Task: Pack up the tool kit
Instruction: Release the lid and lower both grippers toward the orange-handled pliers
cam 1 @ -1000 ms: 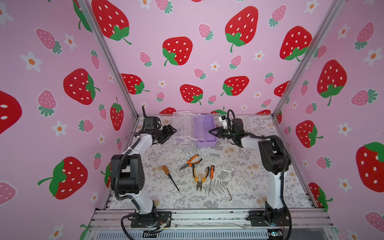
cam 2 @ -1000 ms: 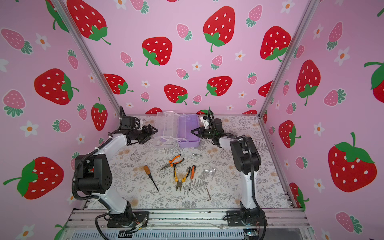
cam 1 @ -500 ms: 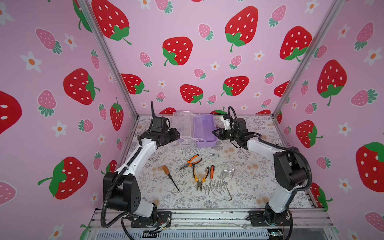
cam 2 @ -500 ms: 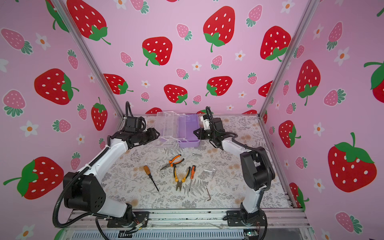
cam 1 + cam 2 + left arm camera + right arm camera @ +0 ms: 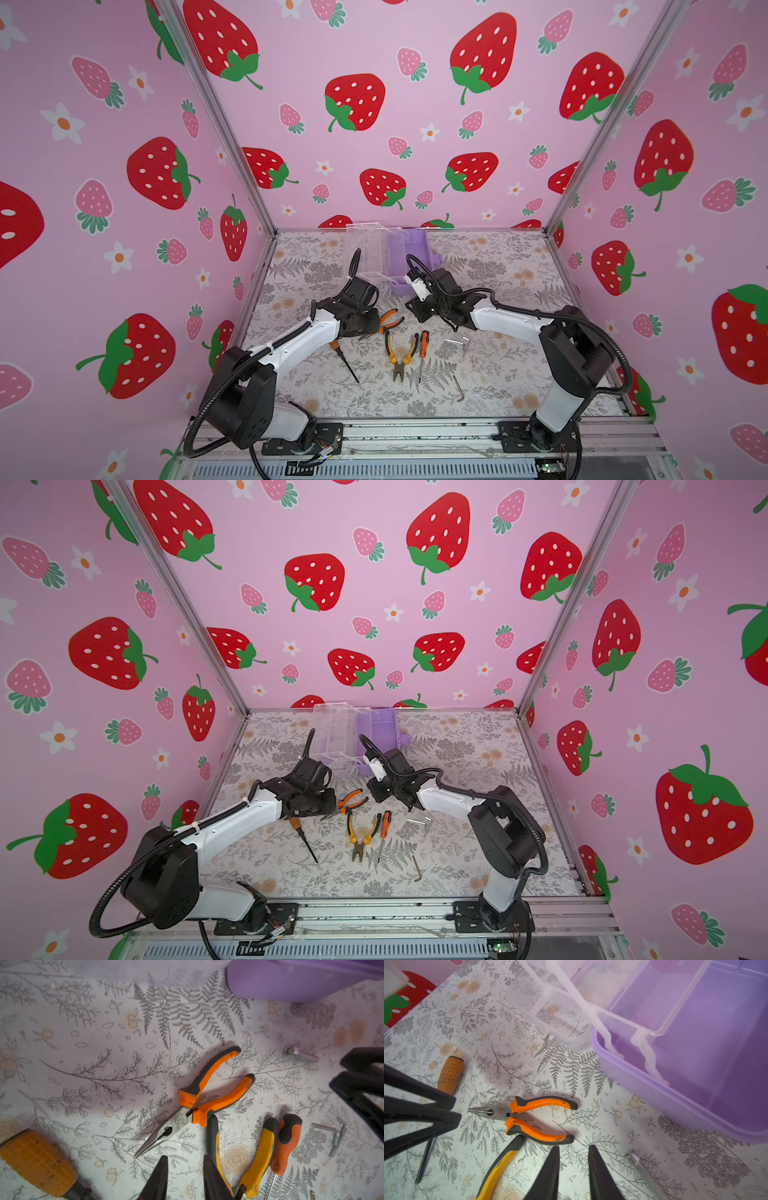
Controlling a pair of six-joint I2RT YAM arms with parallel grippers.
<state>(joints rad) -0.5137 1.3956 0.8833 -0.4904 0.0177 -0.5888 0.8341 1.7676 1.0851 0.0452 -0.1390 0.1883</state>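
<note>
The lilac box (image 5: 411, 249) stands at the back of the mat with its clear lid (image 5: 368, 249) swung open to the left; inside it only bare lilac walls (image 5: 695, 1053) show. Orange-handled pliers (image 5: 390, 320) (image 5: 207, 1093) lie in front of it. My left gripper (image 5: 185, 1165) hovers open just off the pliers' nose, with nothing between its fingers. My right gripper (image 5: 574, 1153) is open and empty beside the pliers' handle ends. Yellow-handled pliers (image 5: 401, 353), an orange screwdriver (image 5: 423, 338) and an amber-handled screwdriver (image 5: 343, 357) lie nearer the front. Silver hex keys (image 5: 457, 343) lie to the right.
Another hex key (image 5: 458, 388) lies alone near the front right of the floral mat (image 5: 519, 374). Pink strawberry walls close in the left, back and right sides. The two grippers face each other closely across the orange pliers.
Both arms drew back from the box and came down over the tools in the middle. The left jaws narrowed and the right jaws opened.
</note>
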